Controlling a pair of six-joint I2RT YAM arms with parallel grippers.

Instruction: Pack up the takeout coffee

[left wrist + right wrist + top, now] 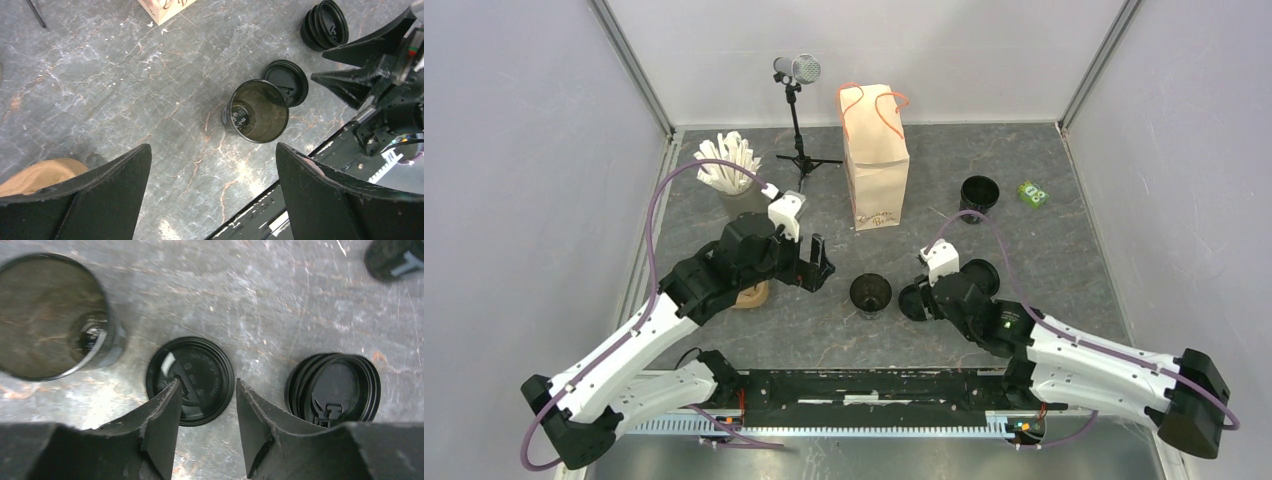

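The takeout coffee cup (870,294) is small, black and open-topped, and it stands upright on the table between my arms. It also shows in the left wrist view (257,111) and the right wrist view (50,315). Its round black lid (192,377) lies flat on the table just right of the cup and shows in the left wrist view (287,82) too. My right gripper (207,385) is open and low over the lid; one finger is over its middle, the other past its rim. My left gripper (212,160) is wide open and empty, left of the cup. The brown paper bag (874,150) stands upright behind.
A stack of black lids (980,275) lies right of my right gripper. A second black cup (979,192) and a small green packet (1031,193) sit at the back right. A grey cup of white sticks (729,170), a microphone stand (796,110) and a tan object (749,295) are on the left.
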